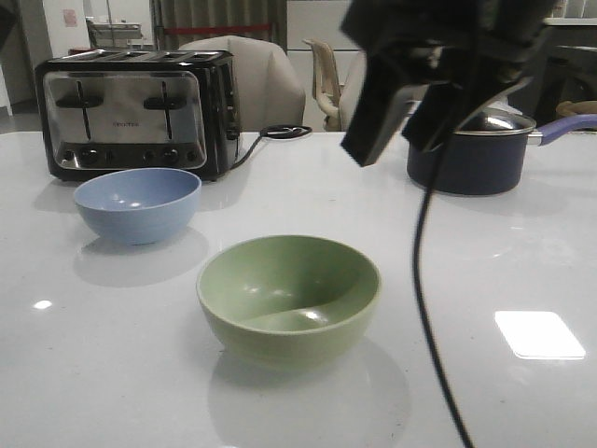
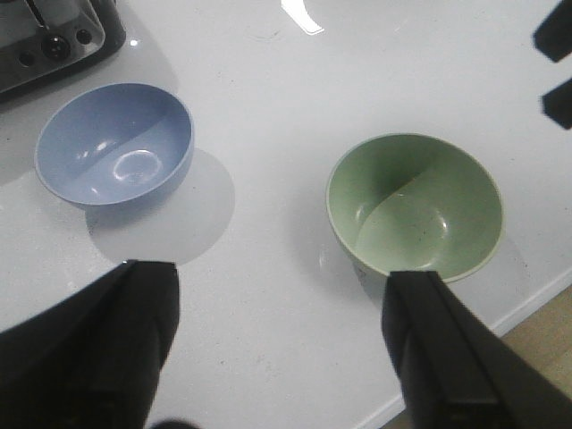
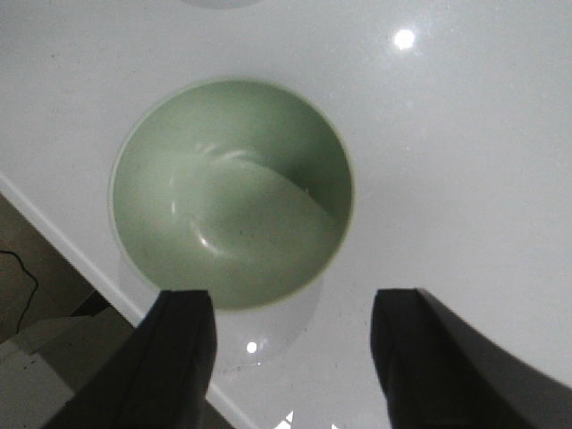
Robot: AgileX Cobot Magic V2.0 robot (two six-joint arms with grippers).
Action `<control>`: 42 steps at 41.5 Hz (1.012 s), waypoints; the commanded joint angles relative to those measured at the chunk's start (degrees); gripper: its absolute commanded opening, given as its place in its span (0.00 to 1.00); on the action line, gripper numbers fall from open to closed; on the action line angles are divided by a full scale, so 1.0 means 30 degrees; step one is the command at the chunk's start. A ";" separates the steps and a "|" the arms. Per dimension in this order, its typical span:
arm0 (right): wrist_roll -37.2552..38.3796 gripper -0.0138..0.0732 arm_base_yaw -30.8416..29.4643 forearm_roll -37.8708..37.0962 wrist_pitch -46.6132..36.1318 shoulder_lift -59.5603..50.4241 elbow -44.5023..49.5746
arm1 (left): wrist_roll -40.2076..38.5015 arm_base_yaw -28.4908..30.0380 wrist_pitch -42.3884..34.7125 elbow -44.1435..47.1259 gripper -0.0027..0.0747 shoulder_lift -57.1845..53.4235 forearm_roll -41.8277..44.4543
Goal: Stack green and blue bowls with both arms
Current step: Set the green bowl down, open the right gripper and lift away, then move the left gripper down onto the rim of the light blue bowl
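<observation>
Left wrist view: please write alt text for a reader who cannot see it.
Two empty bowls sit apart on a glossy white table: a blue bowl near a toaster's corner, and a green bowl close to the table's edge. The left claw hangs open above them, its dark fingers framing the foreground and holding nothing.

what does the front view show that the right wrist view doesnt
Only the front view shows the blue bowl, the toaster behind it, the navy saucepan at the far right, and chairs beyond the table. Both views show the right gripper with its fingers spread open, hovering over the table's near edge, but only the right wrist view shows the floor below that edge. Both show the green bowl, upright and empty, on the white table.
</observation>
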 commanded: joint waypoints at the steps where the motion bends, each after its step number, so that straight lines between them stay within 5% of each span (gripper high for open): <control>1: 0.0043 0.73 0.0001 -0.0517 -0.0691 -0.2987 0.1233 | -0.0005 -0.0114 -0.1512 -0.0585 0.71 -0.0091 -0.0143; 23: 0.1320 0.73 -0.0018 -0.1058 -0.0720 -1.1696 0.6626 | -0.1423 0.0373 0.0179 -0.0700 0.71 0.1321 0.0103; 42: 0.2050 0.73 -0.0018 -0.1720 -0.1681 -1.1739 0.6626 | -0.1671 0.7124 0.1722 -0.6195 0.71 0.8187 0.0485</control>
